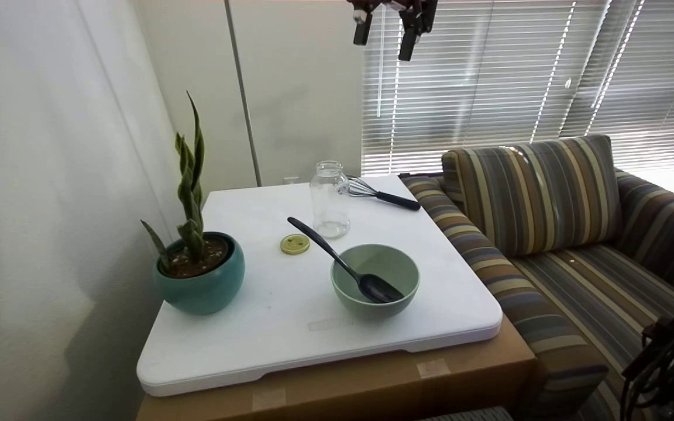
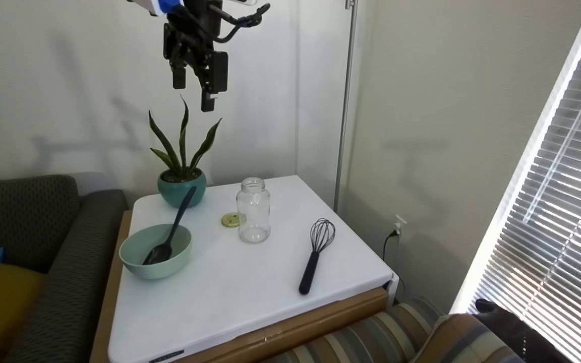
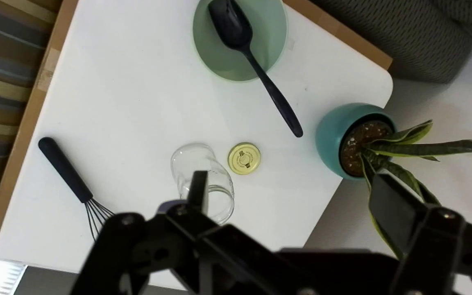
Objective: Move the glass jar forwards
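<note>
Nearest the camera in the wrist view is the gripper [image 3: 295,194], its fingers [image 3: 198,188] spread wide and holding nothing; in both exterior views it hangs well above the white table [image 2: 220,302]. Left to right in the wrist view, with the glass jar [image 3: 201,162] as dial centre: the whisk [image 3: 66,170] lies at nine o'clock; the jar stands upright and uncapped on the table; the green bowl [image 3: 211,57] sits between twelve and one, the black spoon [image 3: 260,71] propped across its rim; the yellow lid [image 3: 244,158] lies just beside the jar, past two; the teal pot [image 3: 330,139] stands farther out, towards three.

Approach looks to be the step in hand, with no grasp made. The next move probably calls for a shift towards nine o'clock to bring the jar between the fingers, then a descent and a gentle close on the smooth glass. Which way counts as forwards is unclear.

The finger at nine o'clock hides part of the jar, whose clear edges fade into the white; the gripper covers the whisk's wire ends, and the bowl is clipped at twelve.
</note>
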Tool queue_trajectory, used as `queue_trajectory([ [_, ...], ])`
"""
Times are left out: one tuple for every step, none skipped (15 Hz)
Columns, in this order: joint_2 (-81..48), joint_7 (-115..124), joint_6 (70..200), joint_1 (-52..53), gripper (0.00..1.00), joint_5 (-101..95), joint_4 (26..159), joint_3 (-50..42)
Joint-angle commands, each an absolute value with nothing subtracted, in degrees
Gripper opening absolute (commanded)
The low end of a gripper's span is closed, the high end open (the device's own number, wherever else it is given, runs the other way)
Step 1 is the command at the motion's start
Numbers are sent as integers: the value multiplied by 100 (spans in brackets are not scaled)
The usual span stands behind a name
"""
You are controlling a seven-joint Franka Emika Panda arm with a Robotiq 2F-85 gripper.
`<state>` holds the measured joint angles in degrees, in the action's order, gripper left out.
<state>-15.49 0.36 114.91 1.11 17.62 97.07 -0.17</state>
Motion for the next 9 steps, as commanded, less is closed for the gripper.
queue_trajectory([
  [-1565,53,11481,43,100,1737,9670,59],
  [-1564,54,11480,43,100,1737,9655,58],
  [-1559,54,11480,43,100,1737,9649,58],
  [-1556,54,11480,43,100,1737,9646,58],
  [-1528,-153,11510,22,100,1782,9762,86],
  [-1672,-376,11572,-41,100,1872,9753,91],
  [-1834,-559,11781,-104,100,1984,9735,78],
  [-1981,-657,11867,-144,100,2011,9695,59],
  [-2204,-887,11893,-227,100,2087,9550,73],
])
